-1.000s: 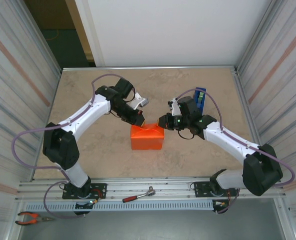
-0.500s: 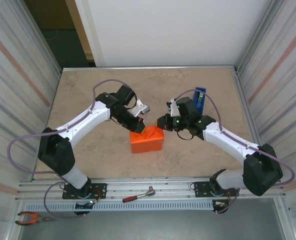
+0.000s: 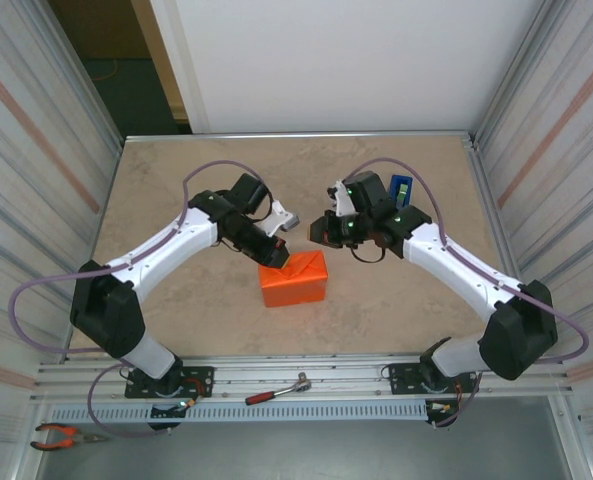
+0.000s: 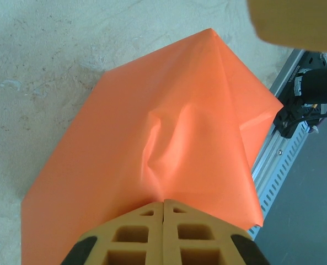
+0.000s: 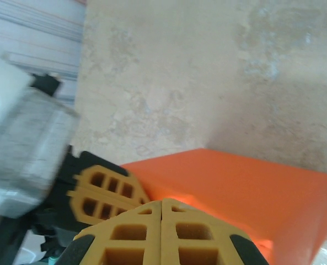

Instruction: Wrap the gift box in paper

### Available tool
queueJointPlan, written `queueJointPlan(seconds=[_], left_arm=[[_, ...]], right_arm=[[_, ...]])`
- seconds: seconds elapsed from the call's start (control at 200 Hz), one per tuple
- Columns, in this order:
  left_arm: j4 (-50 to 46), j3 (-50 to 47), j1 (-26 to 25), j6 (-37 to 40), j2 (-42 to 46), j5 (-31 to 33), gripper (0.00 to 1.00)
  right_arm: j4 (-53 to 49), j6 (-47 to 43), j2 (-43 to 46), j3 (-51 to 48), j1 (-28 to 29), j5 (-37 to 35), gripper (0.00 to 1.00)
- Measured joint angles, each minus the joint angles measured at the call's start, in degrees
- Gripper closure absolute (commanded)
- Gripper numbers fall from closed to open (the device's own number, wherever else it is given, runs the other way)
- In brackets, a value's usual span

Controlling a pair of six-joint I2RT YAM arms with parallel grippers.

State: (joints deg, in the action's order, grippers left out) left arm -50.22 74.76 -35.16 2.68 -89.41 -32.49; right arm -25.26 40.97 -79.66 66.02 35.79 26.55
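The small, low, squarish gift box (image 3: 294, 282) sits near the middle of the beige stone-look tabletop (image 3: 176, 190). It is already covered by the plain bright orange matte paper (image 4: 169, 132). In the left wrist view the sheet lies mostly snug over the box, apart from a loose flap that rises to a point and a soft dent creased into it. The left gripper (image 3: 279, 259), its tan lattice fingers pressed fully together, bears down at the box's far left corner with its tips on the paper. Whether a fold is nipped between them cannot be told. The right gripper (image 3: 319, 234), likewise closed and holding nothing, hangs just beyond the box's far right corner and appears clear of it. A blue upright tape dispenser (image 3: 401, 189) stands well beyond the box on its far right side. The paper looks thin and light. It will likely keep any crease it is given, tear or crumple if dragged, and let a folded flap spring up unless pinned. The box itself seems light enough to skid on the smooth surface when pushed from one side. A sensible hold would be a pinch on the free edge or point of the flap, with the other closed fingertips pressing on the box's top to anchor it, rather than a squeeze on the wrapped sides.
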Motion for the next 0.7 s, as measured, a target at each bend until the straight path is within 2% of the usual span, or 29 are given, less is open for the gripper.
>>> queueJointPlan(seconds=[0.361, 0.696], left_arm=[[1.77, -1.57, 0.0, 0.17, 1.16, -0.07, 1.0], [1.99, -1.81, 0.35, 0.11, 1.25, -1.84, 1.0]], right_arm=[[-0.81, -0.02, -4.04, -0.61, 7.43, -0.63, 1.0], [2.73, 0.22, 0.02, -7.72, 8.09, -1.27, 1.0]])
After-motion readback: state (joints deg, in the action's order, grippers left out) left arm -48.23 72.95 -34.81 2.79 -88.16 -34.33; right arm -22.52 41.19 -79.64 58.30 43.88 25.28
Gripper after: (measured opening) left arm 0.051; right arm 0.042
